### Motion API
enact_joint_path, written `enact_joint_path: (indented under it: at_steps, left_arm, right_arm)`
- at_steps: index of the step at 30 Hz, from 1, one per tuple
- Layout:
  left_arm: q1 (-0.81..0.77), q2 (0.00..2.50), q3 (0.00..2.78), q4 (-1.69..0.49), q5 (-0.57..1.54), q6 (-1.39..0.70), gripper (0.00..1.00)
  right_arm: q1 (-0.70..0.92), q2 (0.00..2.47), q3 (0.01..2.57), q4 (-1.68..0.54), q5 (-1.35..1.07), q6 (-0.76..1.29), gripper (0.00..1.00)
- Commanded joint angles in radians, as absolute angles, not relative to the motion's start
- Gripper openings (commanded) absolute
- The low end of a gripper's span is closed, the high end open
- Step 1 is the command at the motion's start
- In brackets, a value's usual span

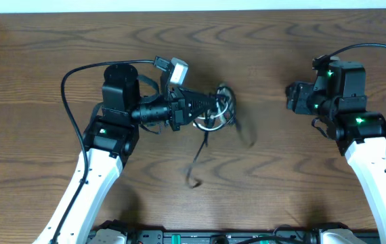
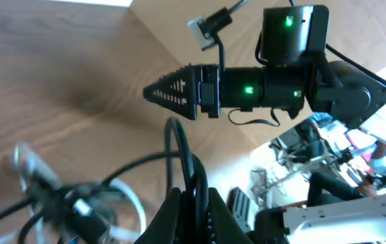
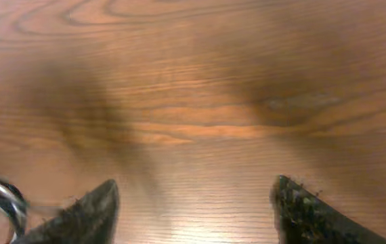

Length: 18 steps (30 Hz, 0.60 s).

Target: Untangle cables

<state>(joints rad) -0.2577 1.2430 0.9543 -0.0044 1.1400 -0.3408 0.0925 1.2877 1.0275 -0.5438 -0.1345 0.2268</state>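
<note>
Cables (image 1: 228,112) are pinched tight mid-counter by left gripper (image 1: 216,102) for separating loops; right gripper (image 1: 292,97) is held wide, empty

Your left arm (image 1: 101,166) and right arm (image 1: 372,159) wore white shells (image 1: 84,183) well behind the left end effector (image 1: 215,102) and right end effector (image 3: 193,196), with black housings (image 1: 120,85) nearer them. The right arm showed green lights (image 1: 361,121); thick black wires (image 1: 63,91) looped off both. The fingers (image 3: 305,210) were dark tapered wedges.

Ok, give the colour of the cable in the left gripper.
The cable in the left gripper is black; clearest in left wrist view.
</note>
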Motion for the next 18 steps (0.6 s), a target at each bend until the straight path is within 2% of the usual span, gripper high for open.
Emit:
enact_joint_path:
  at_steps: [1,4,9,16,18]
  left_arm:
    - [-0.253,1.285,0.964,-0.019,1.177,-0.34,0.08]
    - [-0.253,1.327,0.964,-0.021,1.205,-0.341,0.08]
    - [-0.253,1.341,0.964,0.01,1.349,-0.334,0.07]
    - [-0.253,1.341,0.964,0.016,1.362,-0.337,0.08]
    - [-0.253,1.341,0.964,0.016,1.362,-0.338,0.07]
  right_arm:
    - [0.086,1.289,1.034,-0.516,-0.513,0.076,0.84]
    - [0.091,1.289,1.034,-0.51,-0.693,0.049,0.86]
    - [0.113,1.338,1.033,-0.57,-0.689,0.009,0.88]
    - [0.193,1.462,1.033,-0.564,-0.708,-0.112,0.88]
    - [0.213,1.524,1.033,-0.527,-0.698,-0.114,0.85]
